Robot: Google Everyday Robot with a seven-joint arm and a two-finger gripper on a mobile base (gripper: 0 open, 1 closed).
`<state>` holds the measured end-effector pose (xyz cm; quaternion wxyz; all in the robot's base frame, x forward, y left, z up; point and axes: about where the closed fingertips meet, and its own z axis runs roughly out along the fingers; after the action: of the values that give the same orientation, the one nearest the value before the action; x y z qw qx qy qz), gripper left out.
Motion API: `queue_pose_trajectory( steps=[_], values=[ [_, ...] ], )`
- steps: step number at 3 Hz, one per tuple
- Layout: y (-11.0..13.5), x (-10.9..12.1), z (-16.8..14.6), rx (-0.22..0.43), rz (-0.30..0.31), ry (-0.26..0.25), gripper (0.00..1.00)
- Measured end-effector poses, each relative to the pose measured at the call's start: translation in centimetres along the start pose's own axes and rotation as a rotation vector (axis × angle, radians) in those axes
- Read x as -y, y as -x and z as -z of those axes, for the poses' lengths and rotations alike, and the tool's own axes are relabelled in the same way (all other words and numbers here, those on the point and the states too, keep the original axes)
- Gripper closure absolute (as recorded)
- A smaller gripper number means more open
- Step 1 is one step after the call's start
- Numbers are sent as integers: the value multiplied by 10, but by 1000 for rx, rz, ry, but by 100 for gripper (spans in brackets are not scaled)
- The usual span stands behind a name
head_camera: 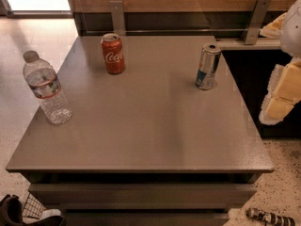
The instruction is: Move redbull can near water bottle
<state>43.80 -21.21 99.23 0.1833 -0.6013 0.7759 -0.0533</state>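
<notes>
Gripper (281, 95): at right; open.
Redbull can (207, 66): upright, left of it.
Water bottle (47, 89): far left.

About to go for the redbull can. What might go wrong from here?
1. The gripper sits right of the table; the slim redbull can stands near that edge and may tip if bumped.
2. Carrying it left could clip the Coca-Cola can.
3. The water bottle stands near the left edge; a nudge might knock it off.
</notes>
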Motion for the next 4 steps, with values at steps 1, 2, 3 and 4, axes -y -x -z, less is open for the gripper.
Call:
queue_pose_trajectory(
  steps=[1,2,3,4],
  values=[
    [0,0,0,0,0,0,0],
    [0,11,-3,43,-22,-18,0],
    [-12,39,-20,187,-59,-61,0],
    [-18,95,-54,477,-126,-163,0]
  ],
)
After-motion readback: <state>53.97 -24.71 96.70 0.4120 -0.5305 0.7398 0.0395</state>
